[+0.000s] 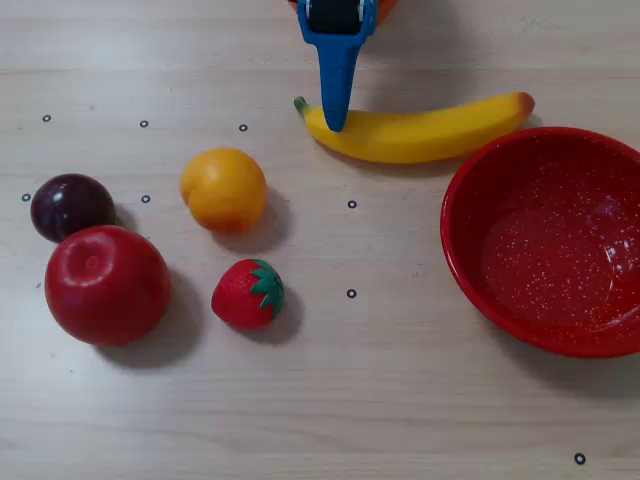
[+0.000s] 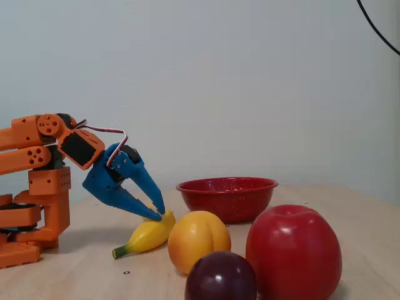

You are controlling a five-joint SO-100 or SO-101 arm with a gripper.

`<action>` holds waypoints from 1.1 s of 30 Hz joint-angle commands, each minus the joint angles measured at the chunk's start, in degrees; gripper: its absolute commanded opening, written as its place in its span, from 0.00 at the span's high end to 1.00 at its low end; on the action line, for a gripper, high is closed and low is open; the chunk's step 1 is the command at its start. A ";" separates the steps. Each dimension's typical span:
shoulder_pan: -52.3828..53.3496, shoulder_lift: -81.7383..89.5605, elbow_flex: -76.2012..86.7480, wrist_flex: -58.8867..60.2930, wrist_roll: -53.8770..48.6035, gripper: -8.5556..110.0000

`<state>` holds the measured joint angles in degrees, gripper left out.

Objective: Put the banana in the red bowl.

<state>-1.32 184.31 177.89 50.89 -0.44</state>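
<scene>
The yellow banana point(image 1: 420, 132) lies on the table just left of and behind the red bowl point(image 1: 470, 270), green stem to the left in the overhead view. The bowl holds nothing. My blue gripper point(image 1: 336, 124) reaches down from the top edge, its tip over the banana near the stem end. In the fixed view the gripper point(image 2: 160, 215) has its two fingertips drawn together, resting on top of the banana point(image 2: 145, 236), which lies flat on the table. The bowl point(image 2: 227, 199) stands behind it.
In the overhead view a round orange fruit point(image 1: 223, 189), a strawberry point(image 1: 248, 293), a big red apple point(image 1: 107, 284) and a dark plum point(image 1: 71, 206) sit to the left. The orange arm base point(image 2: 37, 194) stands at the left in the fixed view.
</scene>
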 commanded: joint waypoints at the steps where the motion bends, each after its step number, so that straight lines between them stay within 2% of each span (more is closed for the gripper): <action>1: 0.44 0.79 0.79 -0.35 0.09 0.93; 21: 1.49 -0.79 0.00 -0.53 -0.09 0.93; 33: 5.98 -12.22 -19.34 8.00 -0.79 0.93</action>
<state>3.87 172.62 165.59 58.54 -1.05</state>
